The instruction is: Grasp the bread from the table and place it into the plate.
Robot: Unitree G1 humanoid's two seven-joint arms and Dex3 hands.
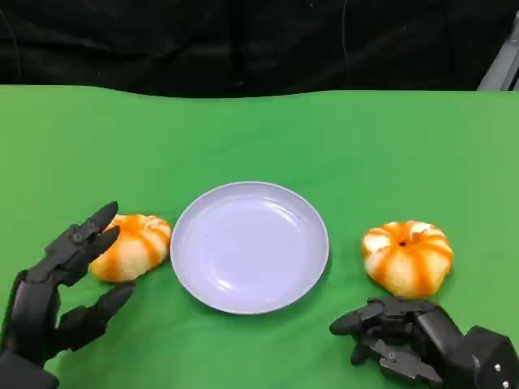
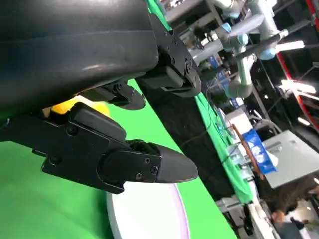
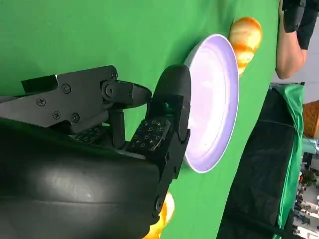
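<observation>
Robot hand first: our left robot hand point(image 1: 61, 284) sits at the near left of the counter point(image 1: 259, 138), fingers spread wide and holding nothing, its upper fingertips right at the edge of the left bread — whether they touch it we cannot tell. Our right robot hand point(image 1: 405, 336) rests low at the near right with its fingers partly curled and apart, nothing between them; it lies just in front of the right bread, close but apart from it.

Going down in size, we see the green counter spread across the whole scene, with a black backdrop point(image 1: 243, 40) behind its far edge. At the middle of the counter sits the pale lilac plate point(image 1: 250, 245), round, shallow and with nothing in it. In the right wrist view the plate point(image 3: 214, 99) lies beyond the fingertips, and a person's forearm point(image 3: 289, 45) shows past the counter's edge.

Two breads, orange with white stripes and pumpkin-shaped, lie on the counter — the right bread point(image 1: 407, 256) well apart from the plate's right rim, the left bread point(image 1: 131, 246) just beside its left rim. Neither is in the plate.
</observation>
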